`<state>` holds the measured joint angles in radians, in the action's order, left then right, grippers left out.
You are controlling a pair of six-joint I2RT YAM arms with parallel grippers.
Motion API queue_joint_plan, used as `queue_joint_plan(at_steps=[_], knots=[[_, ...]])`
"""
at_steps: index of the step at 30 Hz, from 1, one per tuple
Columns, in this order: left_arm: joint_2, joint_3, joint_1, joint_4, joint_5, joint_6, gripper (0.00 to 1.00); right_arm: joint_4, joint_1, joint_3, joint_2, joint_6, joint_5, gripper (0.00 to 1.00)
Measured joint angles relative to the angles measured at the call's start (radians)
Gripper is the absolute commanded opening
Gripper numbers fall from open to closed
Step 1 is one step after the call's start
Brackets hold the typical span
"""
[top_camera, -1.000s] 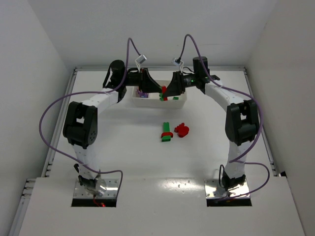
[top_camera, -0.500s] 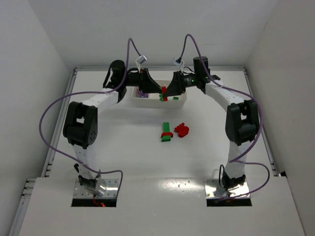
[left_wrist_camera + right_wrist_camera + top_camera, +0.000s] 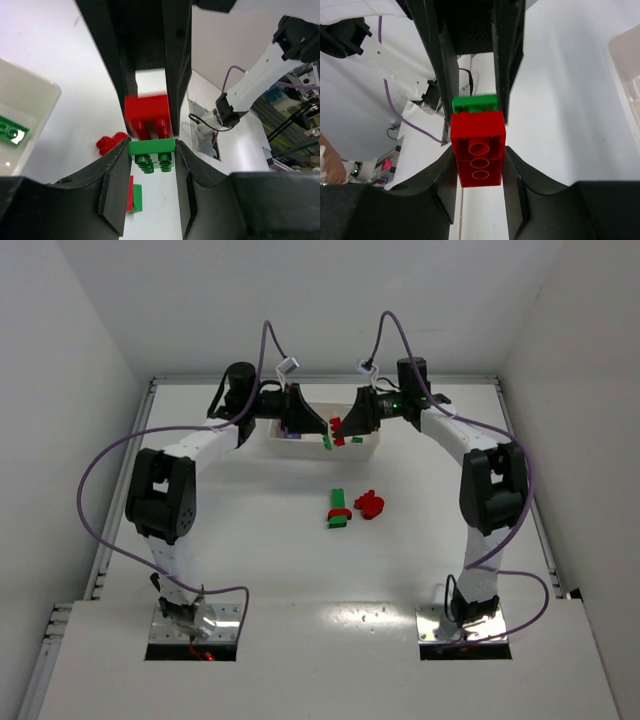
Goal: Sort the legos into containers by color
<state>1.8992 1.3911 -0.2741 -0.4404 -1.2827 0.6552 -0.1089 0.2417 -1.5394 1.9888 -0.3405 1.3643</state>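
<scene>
A red brick (image 3: 478, 150) and a green brick (image 3: 151, 150) are held just apart over the white tray (image 3: 300, 448) at the desk's (image 3: 250, 540) 12 o'clock. The right end effector (image 3: 343, 426) is clamped on the red one from 3 o'clock, and the left end effector (image 3: 318, 428) on the green one from 9 o'clock, with both arms bent inward. The tray's left compartment holds a purple piece (image 3: 289, 429) and its right a green piece (image 3: 357, 439); at its 6 o'clock lie a green-and-red stack (image 3: 339, 508) and a red cluster (image 3: 371, 504).

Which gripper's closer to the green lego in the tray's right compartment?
Right. The right gripper hangs above that green lego; the left gripper is farther left, over the tray's middle.
</scene>
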Motion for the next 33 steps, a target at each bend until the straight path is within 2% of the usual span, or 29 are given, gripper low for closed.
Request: queue_joint_plan(at_steps=[6, 13, 19, 24, 30, 33], knots=[[-0.008, 0.005, 0.028, 0.225, -0.027, -0.172, 0.0, 0.0, -0.084, 0.009, -0.016, -0.005, 0.0, 0.0], [-0.007, 0.048, 0.037, 0.361, 0.013, -0.285, 0.0, -0.005, -0.142, 0.01, -0.051, 0.005, -0.029, 0.0], [-0.002, 0.149, 0.037, 0.329, 0.104, -0.304, 0.0, -0.142, -0.138, -0.001, -0.06, 0.134, -0.177, 0.0], [-0.002, 0.151, 0.053, 0.288, 0.188, -0.288, 0.0, -0.122, -0.109, -0.017, -0.045, 0.108, -0.344, 0.0], [-0.012, 0.136, 0.089, 0.275, 0.268, -0.298, 0.0, -0.091, -0.054, -0.292, 0.167, 0.038, -0.492, 0.0], [-0.031, 0.108, 0.106, 0.277, 0.286, -0.307, 0.0, -0.088, -0.03, -0.373, 0.251, 0.022, -0.542, 0.0]])
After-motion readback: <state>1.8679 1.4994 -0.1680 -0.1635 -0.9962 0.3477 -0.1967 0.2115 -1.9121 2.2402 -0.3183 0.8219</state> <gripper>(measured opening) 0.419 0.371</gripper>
